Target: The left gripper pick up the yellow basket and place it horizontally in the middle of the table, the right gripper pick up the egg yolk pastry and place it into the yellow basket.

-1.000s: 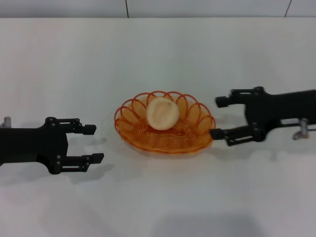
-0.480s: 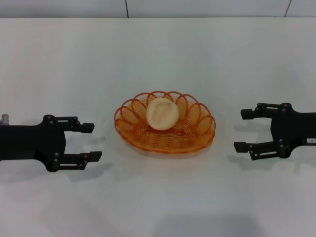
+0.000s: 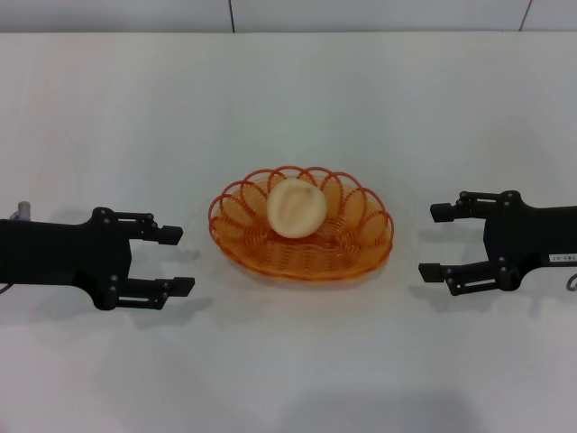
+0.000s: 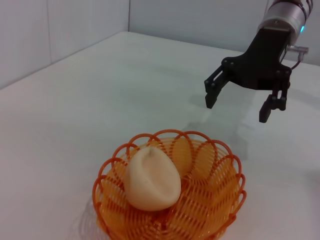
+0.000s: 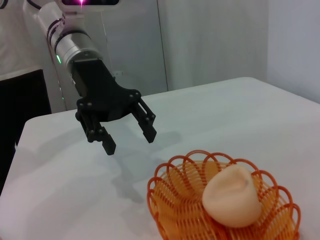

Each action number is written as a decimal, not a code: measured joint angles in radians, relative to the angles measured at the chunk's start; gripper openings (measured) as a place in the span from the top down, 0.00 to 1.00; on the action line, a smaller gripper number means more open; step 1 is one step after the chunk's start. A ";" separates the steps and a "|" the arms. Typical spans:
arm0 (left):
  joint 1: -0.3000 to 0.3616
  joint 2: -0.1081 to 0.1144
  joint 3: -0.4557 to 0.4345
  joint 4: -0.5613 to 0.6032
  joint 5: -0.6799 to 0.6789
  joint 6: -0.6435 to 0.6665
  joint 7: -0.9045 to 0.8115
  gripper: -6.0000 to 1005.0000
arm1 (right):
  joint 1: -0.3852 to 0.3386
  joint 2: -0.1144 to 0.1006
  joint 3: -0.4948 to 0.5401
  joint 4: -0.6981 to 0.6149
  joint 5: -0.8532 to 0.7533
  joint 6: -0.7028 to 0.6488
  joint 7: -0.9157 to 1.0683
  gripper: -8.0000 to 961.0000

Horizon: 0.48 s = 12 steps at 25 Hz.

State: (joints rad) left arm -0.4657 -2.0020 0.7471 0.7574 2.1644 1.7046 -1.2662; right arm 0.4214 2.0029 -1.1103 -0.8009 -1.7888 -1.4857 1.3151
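Observation:
The yellow basket (image 3: pixel 361 236) is orange-amber and oval, lying crosswise in the middle of the white table (image 3: pixel 288 99). The egg yolk pastry (image 3: pixel 296 207) rests inside it, toward the far side. The pastry also shows in the left wrist view (image 4: pixel 151 175) and the right wrist view (image 5: pixel 232 195), inside the basket (image 4: pixel 210 210) (image 5: pixel 172 195). My left gripper (image 3: pixel 175 261) is open and empty, to the left of the basket and apart from it. My right gripper (image 3: pixel 435 242) is open and empty, to the right of the basket and apart from it. Each wrist view shows the other arm's gripper: the right gripper (image 4: pixel 238 103) and the left gripper (image 5: pixel 129 137).
A pale wall (image 3: pixel 361 13) runs along the table's far edge. White table surface lies in front of and behind the basket.
My right gripper has drawn back to the right, away from the basket rim, then eased slightly left. My left gripper has shifted slightly toward the basket. Basket and pastry have not moved.

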 joint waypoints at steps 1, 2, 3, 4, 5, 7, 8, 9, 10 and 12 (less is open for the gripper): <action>-0.001 0.000 0.000 0.000 0.000 0.000 0.000 0.30 | 0.001 0.000 0.000 0.000 0.000 0.001 0.000 0.11; -0.001 0.000 0.000 0.000 0.000 0.000 0.000 0.30 | 0.001 0.000 -0.001 0.000 -0.001 0.002 0.000 0.11; -0.001 -0.001 -0.001 0.000 0.000 -0.001 0.000 0.30 | 0.002 0.000 -0.001 0.000 -0.005 0.005 0.000 0.11; -0.002 -0.001 -0.001 0.000 0.000 -0.003 -0.001 0.30 | 0.003 0.001 -0.001 0.000 -0.010 0.007 0.000 0.11; -0.002 -0.002 -0.001 0.000 0.000 -0.006 -0.001 0.30 | 0.004 0.001 0.000 0.001 -0.017 0.012 0.001 0.11; -0.003 -0.002 -0.001 0.000 0.000 -0.009 -0.001 0.30 | 0.005 0.002 -0.001 0.002 -0.021 0.019 0.002 0.11; -0.003 -0.002 -0.001 0.000 0.000 -0.009 -0.001 0.30 | 0.005 0.002 -0.002 0.002 -0.022 0.022 0.003 0.11; -0.003 -0.002 -0.002 0.000 0.000 -0.010 0.000 0.30 | 0.006 0.003 -0.002 0.002 -0.022 0.022 0.003 0.11; -0.004 -0.003 -0.003 0.000 0.000 -0.010 0.001 0.30 | 0.006 0.003 -0.003 0.002 -0.022 0.023 0.003 0.11; -0.004 -0.004 -0.003 0.000 0.000 -0.010 0.001 0.30 | 0.007 0.003 -0.003 0.002 -0.022 0.023 0.003 0.11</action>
State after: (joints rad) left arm -0.4696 -2.0056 0.7437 0.7575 2.1648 1.6942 -1.2650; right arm 0.4280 2.0062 -1.1130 -0.7992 -1.8111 -1.4630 1.3177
